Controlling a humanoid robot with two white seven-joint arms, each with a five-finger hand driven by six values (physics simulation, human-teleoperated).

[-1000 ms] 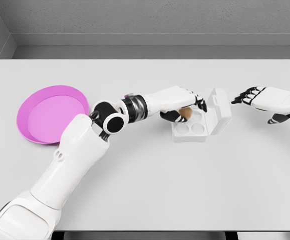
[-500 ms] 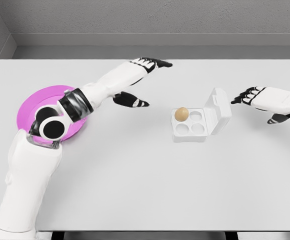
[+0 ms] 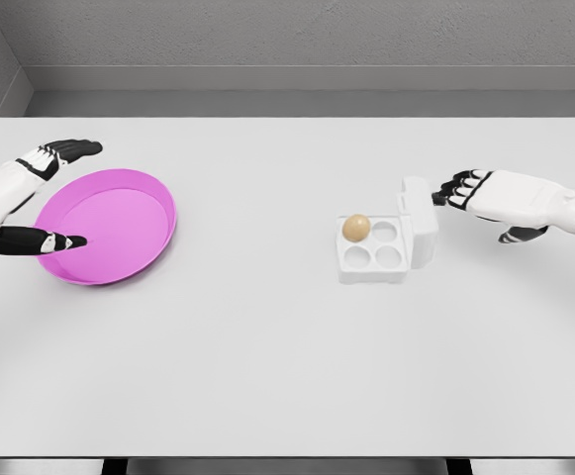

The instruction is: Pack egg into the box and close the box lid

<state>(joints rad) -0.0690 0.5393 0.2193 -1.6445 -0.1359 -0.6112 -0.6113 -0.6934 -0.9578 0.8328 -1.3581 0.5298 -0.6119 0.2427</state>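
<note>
A white egg box (image 3: 374, 255) sits on the table right of the middle. A brown egg (image 3: 355, 228) rests in its back left cup; the other three cups hold nothing. The lid (image 3: 419, 220) stands nearly upright on the box's right side. My right hand (image 3: 462, 189) is open, its fingertips against the lid's upper right edge. My left hand (image 3: 38, 194) is open at the far left, spread over the left rim of the pink plate (image 3: 109, 226).
The white table (image 3: 267, 366) has a grey wall along its back edge. The pink plate lies at the left with nothing on it.
My left arm has swung away from the box to the far left, leaving the egg in its cup. My right hand moved left onto the lid, which now stands more upright.
</note>
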